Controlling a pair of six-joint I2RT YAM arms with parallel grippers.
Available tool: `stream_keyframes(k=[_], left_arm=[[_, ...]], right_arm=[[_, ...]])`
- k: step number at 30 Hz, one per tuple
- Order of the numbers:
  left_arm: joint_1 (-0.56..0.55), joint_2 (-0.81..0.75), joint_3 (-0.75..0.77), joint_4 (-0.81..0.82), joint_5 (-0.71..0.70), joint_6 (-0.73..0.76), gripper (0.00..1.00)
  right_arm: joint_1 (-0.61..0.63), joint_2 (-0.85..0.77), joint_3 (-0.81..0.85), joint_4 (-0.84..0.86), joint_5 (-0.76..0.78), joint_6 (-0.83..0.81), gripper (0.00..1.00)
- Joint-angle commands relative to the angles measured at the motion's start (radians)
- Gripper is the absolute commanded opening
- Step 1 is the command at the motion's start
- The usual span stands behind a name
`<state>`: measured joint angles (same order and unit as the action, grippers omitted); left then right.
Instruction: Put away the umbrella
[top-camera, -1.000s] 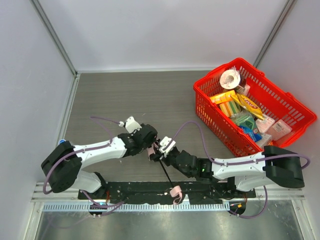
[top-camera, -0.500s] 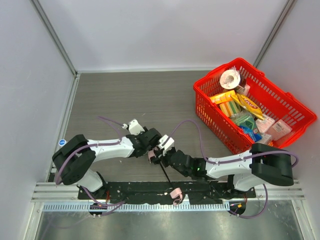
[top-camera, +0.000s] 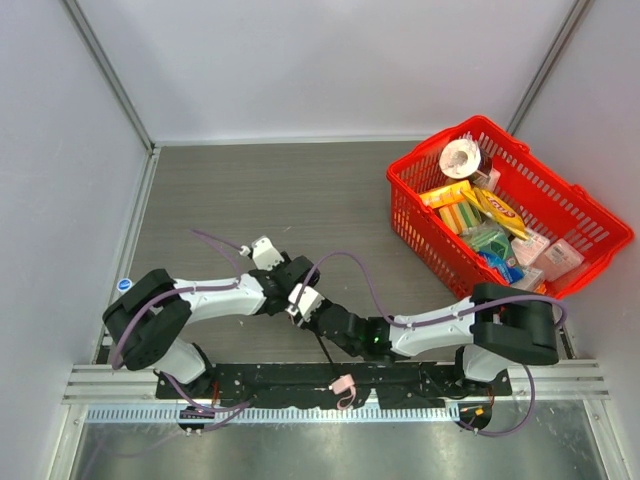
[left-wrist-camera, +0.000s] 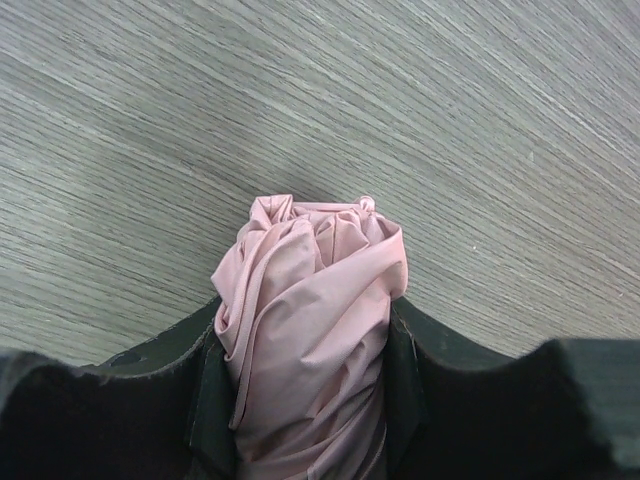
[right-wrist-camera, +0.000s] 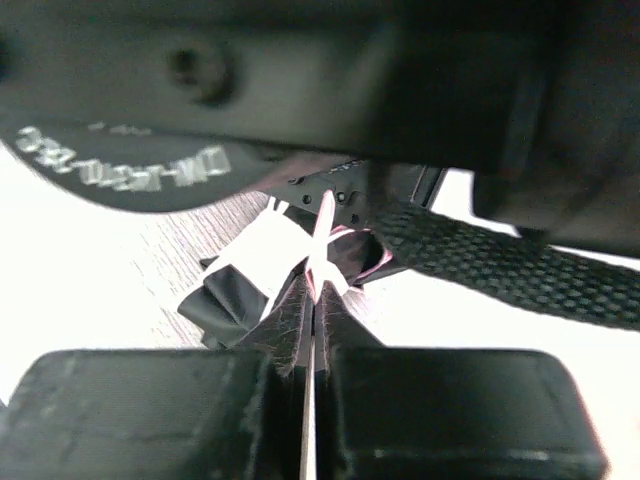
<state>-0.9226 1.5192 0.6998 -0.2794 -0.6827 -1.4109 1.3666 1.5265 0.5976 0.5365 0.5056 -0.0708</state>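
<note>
Both low, converging: left arm (top-camera: 215, 295), right arm (top-camera: 430, 328); left gripper (left-wrist-camera: 305, 395) clamped partway; right gripper (right-wrist-camera: 312, 375) pinched tight.

Pale pink umbrella (left-wrist-camera: 310, 320), red basket (top-camera: 420, 235), grey woodgrain table (top-camera: 260, 200).

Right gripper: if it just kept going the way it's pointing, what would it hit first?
Probably the bunched pink fabric of the umbrella, just ahead along the thin pink strip that the right gripper pinches; the left gripper holds that fabric there. Depth is unclear.
</note>
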Motion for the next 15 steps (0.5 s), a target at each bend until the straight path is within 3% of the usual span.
stream_keyframes(k=[1,9,15], left_arm=[[-0.005,0.041,-0.037,-0.061,0.0,0.036,0.0],[-0.004,0.047,-0.013,-0.072,0.02,0.058,0.0],[0.007,-0.034,-0.094,0.075,0.092,0.061,0.0]], right_arm=[[0.075,0.035,0.09,0.085,0.03,-0.216,0.01],[0.138,0.127,0.084,0.069,0.174,-0.423,0.02],[0.138,-0.014,0.024,0.181,0.065,-0.21,0.01]])
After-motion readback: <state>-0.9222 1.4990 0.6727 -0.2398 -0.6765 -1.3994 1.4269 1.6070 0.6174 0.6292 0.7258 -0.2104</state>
